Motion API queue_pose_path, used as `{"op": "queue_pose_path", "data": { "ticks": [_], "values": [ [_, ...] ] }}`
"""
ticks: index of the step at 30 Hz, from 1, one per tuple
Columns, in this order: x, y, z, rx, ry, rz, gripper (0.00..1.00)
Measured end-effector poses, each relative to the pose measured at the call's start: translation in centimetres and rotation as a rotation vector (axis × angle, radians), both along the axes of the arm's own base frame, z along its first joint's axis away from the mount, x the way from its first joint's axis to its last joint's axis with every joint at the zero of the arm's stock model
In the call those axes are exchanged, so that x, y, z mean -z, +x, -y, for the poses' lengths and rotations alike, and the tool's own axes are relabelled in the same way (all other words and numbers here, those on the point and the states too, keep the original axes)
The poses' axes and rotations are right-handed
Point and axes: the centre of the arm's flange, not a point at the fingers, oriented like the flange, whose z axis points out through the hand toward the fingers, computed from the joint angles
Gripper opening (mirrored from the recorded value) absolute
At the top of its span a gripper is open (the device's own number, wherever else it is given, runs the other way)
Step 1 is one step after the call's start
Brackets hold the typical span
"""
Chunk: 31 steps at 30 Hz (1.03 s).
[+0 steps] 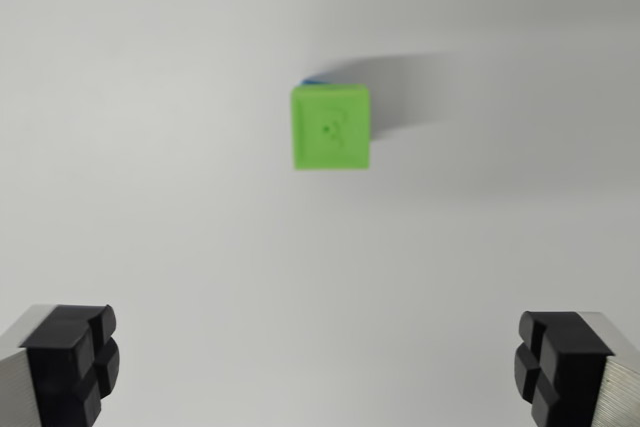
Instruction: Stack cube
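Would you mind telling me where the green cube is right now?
In the wrist view the green cube sits just above centre on the white surface, a blue edge peeking behind it.

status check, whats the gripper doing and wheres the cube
Gripper open, empty, fingers wide apart at the bottom of the wrist view. Green cube ahead on the white surface, a sliver of blue showing behind its top edge. Nothing in the way.

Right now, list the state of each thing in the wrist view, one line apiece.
green cube: sitting squarely on top of a blue cube, not held, clear of the fingers.
blue cube: almost fully hidden under the green one, only a sliver at the top edge shows.
gripper: open, empty, fingers spread to the picture's two lower corners, above the table.
table: white, bare apart from the stack.
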Motion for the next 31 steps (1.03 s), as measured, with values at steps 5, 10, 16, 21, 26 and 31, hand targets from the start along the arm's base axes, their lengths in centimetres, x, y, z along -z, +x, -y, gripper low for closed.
{"op": "queue_pose_path", "data": {
  "ticks": [5,10,16,21,26,31],
  "values": [
    [-0.38,0.01,0.0,0.0,0.0,-0.001,1.0],
    [-0.43,0.0,0.0,0.0,0.0,-0.001,1.0],
    [-0.41,0.0,0.0,0.0,0.0,-0.002,1.0],
    [-0.41,0.0,0.0,0.0,0.0,-0.002,1.0],
    [-0.41,0.0,0.0,0.0,0.0,-0.002,1.0],
    [-0.41,0.0,0.0,0.0,0.0,-0.002,1.0]
  ]
}}
